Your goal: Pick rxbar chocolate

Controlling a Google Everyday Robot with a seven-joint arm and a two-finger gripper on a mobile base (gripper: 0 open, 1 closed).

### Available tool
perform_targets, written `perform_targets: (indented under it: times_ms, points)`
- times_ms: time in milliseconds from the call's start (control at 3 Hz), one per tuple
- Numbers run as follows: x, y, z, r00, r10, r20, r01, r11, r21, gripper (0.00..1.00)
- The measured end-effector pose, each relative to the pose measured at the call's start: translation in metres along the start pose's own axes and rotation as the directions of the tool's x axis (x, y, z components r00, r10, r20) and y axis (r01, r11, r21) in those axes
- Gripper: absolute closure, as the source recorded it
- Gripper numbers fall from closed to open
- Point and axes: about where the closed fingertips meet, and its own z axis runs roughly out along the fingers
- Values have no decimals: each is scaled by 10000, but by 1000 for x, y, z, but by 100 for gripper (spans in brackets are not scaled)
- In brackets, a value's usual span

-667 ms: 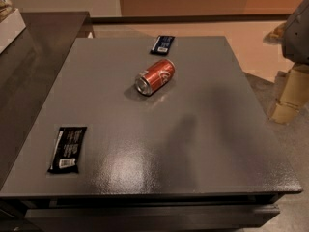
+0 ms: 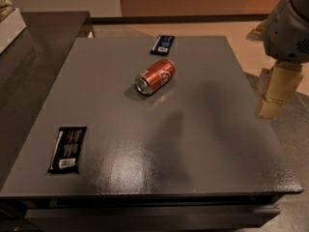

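The rxbar chocolate (image 2: 68, 149) is a flat black wrapper with small white print and a white barcode patch at its near end. It lies flat near the front left corner of the grey table (image 2: 203, 149). My gripper (image 2: 276, 93) hangs at the right edge of the table, far to the right of the bar and well above the surface. It holds nothing that I can see.
A red soda can (image 2: 155, 76) lies on its side at the table's middle. A dark blue wrapper with a white label (image 2: 162, 44) lies at the far edge. A darker counter (image 2: 43, 37) adjoins the table on the left.
My gripper has shifted slightly to the left, toward the table's right edge. The bar, the can and the blue wrapper have not moved.
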Motion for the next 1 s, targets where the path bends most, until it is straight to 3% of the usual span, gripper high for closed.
perform_targets:
  times_ms: [333,667,1000]
  points:
    - [-37,-11,13,9876,-1567,6,1567,9876,-1,0]
    - [-81,-18,31,9411,-3377,134,3380,9409,-201,0]
    - [-129,-16,51,8560,-5122,698,5152,8564,-344,0]
